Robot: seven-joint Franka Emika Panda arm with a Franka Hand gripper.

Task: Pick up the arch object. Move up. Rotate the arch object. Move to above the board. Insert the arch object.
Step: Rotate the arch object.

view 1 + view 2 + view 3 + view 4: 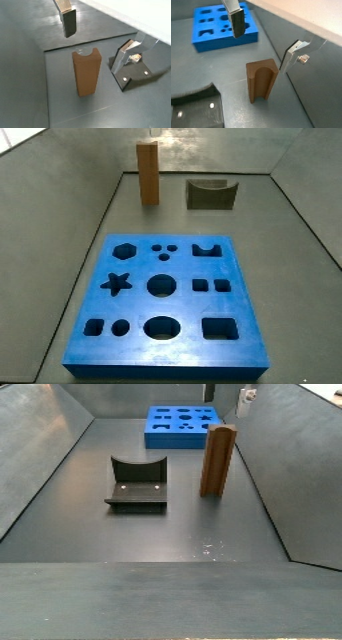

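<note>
i'm at the first step, the pick: the arch object (218, 461) stands upright and untouched on the floor near the wall, well apart from the board (183, 426). both fingers of my gripper (237, 24) show in both wrist views, hanging above the arch object and gripping nothing, so i can tell the jaws stand wide open. next i judge i must descend and straddle its narrow faces before closing.
</note>
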